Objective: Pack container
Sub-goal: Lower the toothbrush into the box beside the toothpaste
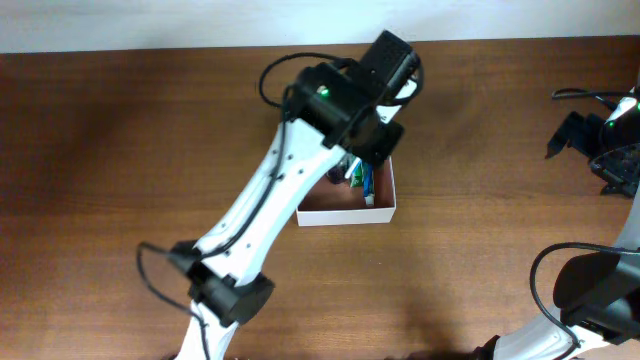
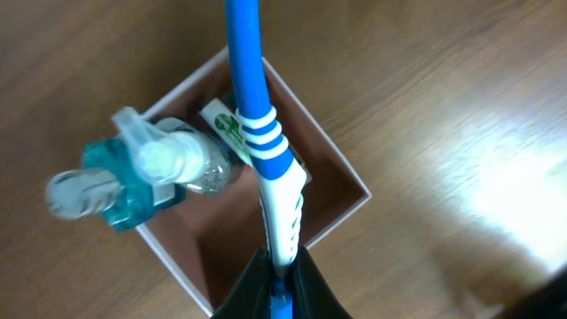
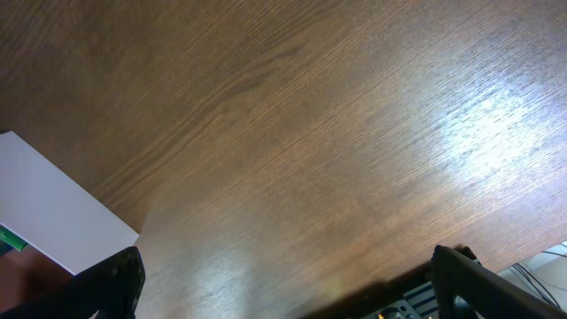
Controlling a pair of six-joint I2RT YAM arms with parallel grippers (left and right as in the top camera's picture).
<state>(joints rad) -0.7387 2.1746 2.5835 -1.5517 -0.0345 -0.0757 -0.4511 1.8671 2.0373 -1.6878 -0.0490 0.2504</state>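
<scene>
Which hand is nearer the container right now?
Left. The left hand hangs directly above the container, shut on a blue toothbrush. The right hand is open, far off toward the table's right edge.

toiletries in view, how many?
3. Blue-and-white toothbrush held in the left pincer above the white-walled box; clear teal-capped spray bottle and green-and-white packet in the box. The arm may hide more.

The brown wooden table [image 1: 120,150] fills most of the frame. A white strip [image 1: 150,20] runs along the top edge.
</scene>
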